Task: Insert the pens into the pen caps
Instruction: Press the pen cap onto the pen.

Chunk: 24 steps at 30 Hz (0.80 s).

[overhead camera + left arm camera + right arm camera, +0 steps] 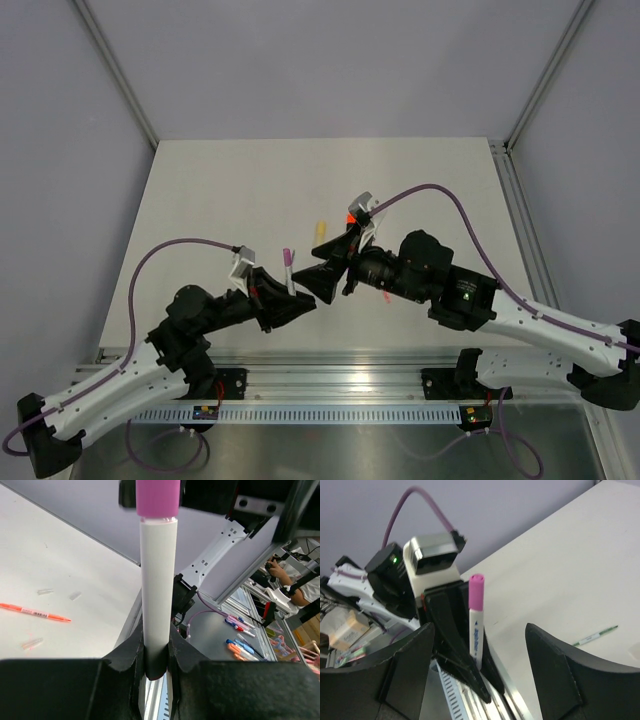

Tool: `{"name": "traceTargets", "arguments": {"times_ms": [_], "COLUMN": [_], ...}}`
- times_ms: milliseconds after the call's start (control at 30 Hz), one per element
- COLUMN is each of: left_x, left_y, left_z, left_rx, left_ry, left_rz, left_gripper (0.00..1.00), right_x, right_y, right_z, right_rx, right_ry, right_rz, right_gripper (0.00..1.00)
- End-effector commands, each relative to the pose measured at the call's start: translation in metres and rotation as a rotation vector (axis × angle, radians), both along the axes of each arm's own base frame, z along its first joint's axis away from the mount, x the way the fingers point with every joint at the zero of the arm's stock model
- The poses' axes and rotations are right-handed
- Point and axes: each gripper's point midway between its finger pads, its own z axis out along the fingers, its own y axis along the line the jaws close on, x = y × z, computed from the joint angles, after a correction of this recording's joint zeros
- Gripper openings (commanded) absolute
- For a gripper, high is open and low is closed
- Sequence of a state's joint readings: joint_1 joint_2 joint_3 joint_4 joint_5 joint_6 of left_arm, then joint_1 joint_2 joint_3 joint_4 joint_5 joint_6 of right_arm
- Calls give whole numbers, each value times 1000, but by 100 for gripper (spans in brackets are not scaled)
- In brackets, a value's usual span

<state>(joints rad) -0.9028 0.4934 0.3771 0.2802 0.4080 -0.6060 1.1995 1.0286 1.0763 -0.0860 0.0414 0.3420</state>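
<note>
My left gripper [293, 292] is shut on a white pen [289, 270] with a pink cap on its top end and holds it upright above the table's near edge. In the left wrist view the pen [157, 580] stands between the closed jaws of the left gripper [156, 647]. My right gripper [335, 262] is open and empty, facing the pen from the right. In the right wrist view the pen [476, 625] stands ahead of the spread right gripper [480, 675]. A pale yellow highlighter [321, 232] and an orange piece [352, 218] lie behind the grippers.
An orange-red pen [35, 612] and small clear caps [46, 591] [32, 643] lie on the white table [220, 200]. A thin green-and-white pen [595, 635] lies further out. The metal rail [330, 385] runs along the near edge.
</note>
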Motion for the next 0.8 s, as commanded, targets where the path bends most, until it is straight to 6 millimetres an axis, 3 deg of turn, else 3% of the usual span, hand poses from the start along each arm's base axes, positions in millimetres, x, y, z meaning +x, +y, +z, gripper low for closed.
{"name": "traceTargets", "arguments": {"times_ms": [0, 267, 333, 567, 767], "left_x": [12, 18, 19, 22, 22], "left_y": [5, 1, 0, -2, -1], "left_z": [3, -2, -1, -1, 1], "left_rx": [-18, 3, 5, 8, 4], "left_ry": [-27, -47, -53, -59, -62], "left_rz": [77, 87, 89, 95, 101], "left_gripper": [0, 0, 0, 0, 0], "right_x": [16, 39, 40, 37, 36], "right_y": [4, 20, 21, 32, 33], "right_z": [32, 44, 49, 42, 33], "right_rx": [68, 86, 91, 93, 89], "right_ry": [-55, -88, -103, -70, -37], "right_rz": [14, 49, 56, 109, 111], "right_gripper": [80, 80, 75, 59, 56]}}
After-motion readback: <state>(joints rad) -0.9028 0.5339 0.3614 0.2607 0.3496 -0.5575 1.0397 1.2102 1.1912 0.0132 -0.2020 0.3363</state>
